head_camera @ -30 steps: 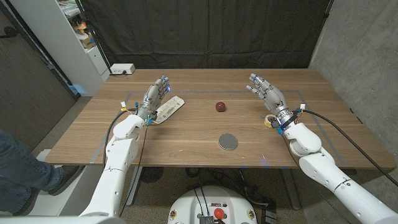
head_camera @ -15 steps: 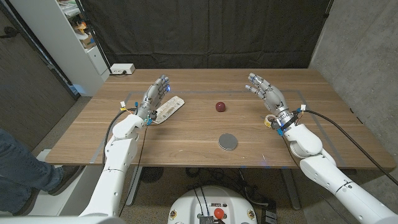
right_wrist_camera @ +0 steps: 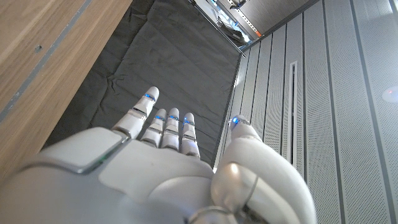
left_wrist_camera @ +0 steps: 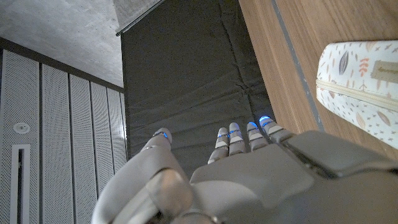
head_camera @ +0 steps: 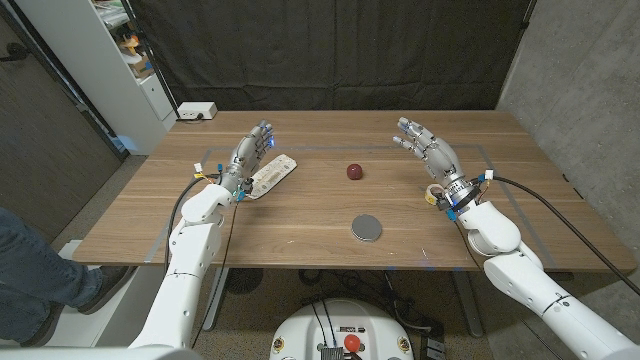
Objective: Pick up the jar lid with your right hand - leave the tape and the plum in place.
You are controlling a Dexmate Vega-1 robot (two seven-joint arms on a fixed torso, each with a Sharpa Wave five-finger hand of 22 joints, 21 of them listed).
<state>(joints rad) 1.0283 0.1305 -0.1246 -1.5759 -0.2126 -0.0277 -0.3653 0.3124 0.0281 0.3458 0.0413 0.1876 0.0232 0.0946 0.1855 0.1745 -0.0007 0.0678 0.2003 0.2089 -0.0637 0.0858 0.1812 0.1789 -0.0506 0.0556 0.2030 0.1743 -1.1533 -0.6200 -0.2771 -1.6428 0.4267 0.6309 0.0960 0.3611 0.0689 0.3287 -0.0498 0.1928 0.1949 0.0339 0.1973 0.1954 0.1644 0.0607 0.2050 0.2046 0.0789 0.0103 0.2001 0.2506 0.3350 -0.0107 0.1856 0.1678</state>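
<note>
- Head view: right hand has crept slightly further inward than in the earlier frames; nothing else has moved.
- Right hand is raised over the table, fingers spread wide and holding nothing. Right wrist view shows the same splayed fingers.
- Tape sits just behind the right wrist, partly hidden.
- Jar lid lies flat, inboard of the right hand and nearer the robot, well apart from it.
- Plum is inboard of the right hand, beyond the lid.
- Left hand is also wide and empty, just beside a patterned pouch.
- Wooden table; black curtain behind it, white shelf unit beyond the left hand.
</note>
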